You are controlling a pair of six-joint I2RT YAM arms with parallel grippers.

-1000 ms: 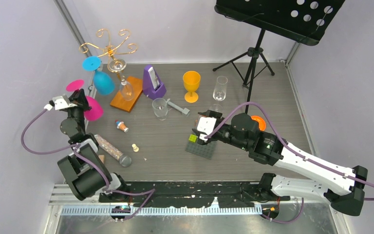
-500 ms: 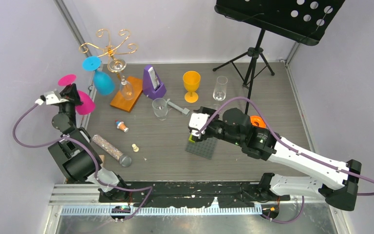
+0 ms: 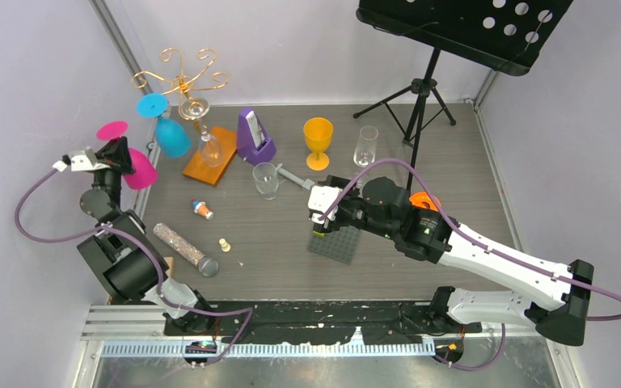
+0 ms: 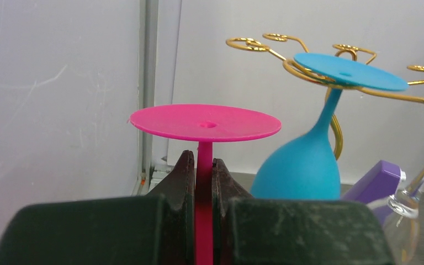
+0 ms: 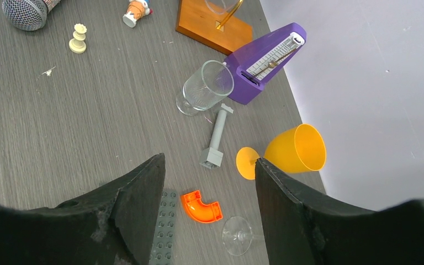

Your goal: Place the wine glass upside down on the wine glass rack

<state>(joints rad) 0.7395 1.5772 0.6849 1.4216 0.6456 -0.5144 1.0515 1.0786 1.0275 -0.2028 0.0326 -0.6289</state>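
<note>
Grey bench (image 3: 275,234). Pink wine glass (image 4: 205,122): inverted, stem vertical, foot up, clenched in left fingers (image 4: 181,175), near wine glass rack (image 3: 183,82), on its left. Right fingers (image 5: 143,199): released, well apart from rack.

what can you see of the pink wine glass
The pink wine glass looks like opaque magenta plastic: a flat round foot with a centre dimple, a thin stem and a rounded bowl. It is upside down, with the foot uppermost and level and the stem clamped in the shut left tool. It is held left of the wine glass rack, clear of it.
</note>
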